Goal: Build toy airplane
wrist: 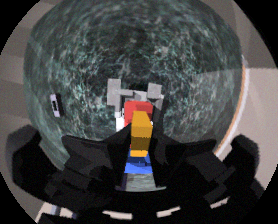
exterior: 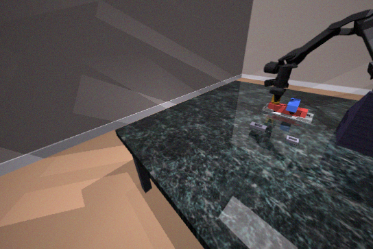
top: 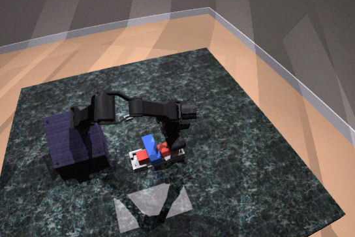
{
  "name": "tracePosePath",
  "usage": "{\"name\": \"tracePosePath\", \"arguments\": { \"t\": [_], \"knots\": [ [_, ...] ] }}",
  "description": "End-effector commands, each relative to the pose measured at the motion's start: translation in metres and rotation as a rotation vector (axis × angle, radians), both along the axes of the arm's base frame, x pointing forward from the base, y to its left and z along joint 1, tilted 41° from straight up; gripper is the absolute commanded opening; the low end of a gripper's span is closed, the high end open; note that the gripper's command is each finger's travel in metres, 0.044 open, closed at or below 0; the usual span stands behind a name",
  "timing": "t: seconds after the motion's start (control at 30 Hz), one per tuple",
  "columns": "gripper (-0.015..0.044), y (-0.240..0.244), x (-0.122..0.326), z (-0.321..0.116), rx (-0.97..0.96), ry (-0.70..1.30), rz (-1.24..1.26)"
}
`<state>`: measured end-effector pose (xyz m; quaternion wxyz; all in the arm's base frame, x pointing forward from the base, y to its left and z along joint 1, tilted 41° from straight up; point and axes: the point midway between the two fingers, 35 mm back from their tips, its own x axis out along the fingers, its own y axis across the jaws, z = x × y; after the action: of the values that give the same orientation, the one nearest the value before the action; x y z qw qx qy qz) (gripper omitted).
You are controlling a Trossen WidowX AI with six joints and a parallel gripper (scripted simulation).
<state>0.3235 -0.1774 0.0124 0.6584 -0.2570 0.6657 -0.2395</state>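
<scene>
The red fuselage [top: 142, 157] [exterior: 303, 112] [wrist: 138, 106] lies lengthwise in the pale cradle [top: 135, 167] [exterior: 309, 119] [wrist: 113, 96] and looks level. The blue wing [top: 150, 147] [exterior: 293, 105] [wrist: 138, 168] lies across its top; the wing's tab is hidden. My gripper [exterior: 275, 97] [wrist: 138, 125] is shut on the orange-yellow tail fin [exterior: 273, 101] [wrist: 141, 131], held upright over the tail end of the fuselage. The fin's lower end appears to meet the fuselage in the exterior view. Its tab and the tail socket are hidden, so I cannot tell how deep it sits.
Two small lilac slotted blocks [exterior: 258, 126] [exterior: 293, 139] lie on the dark green marbled table [top: 248, 179] [exterior: 192, 147] beside the cradle; one block [wrist: 57, 105] shows in the wrist view. The purple box [top: 75, 143] [exterior: 356, 127] under the arm's base stands near the cradle's nose end.
</scene>
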Motion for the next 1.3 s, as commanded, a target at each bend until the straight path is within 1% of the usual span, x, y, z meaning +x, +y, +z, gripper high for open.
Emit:
{"name": "tracePosePath", "arguments": {
  "t": [0.0,0.53,0.83,1.27],
  "knots": [
    [0.0065,0.0,0.0,0.0,0.001,0.003,0.002],
    [0.0065,0.0,0.0,0.0,0.001,0.003,0.002],
    [0.0065,0.026,0.001,0.03,0.002,0.002,0.002],
    [0.0065,0.023,0.0,0.025,0.002,0.002,0.002]
  ]
}}
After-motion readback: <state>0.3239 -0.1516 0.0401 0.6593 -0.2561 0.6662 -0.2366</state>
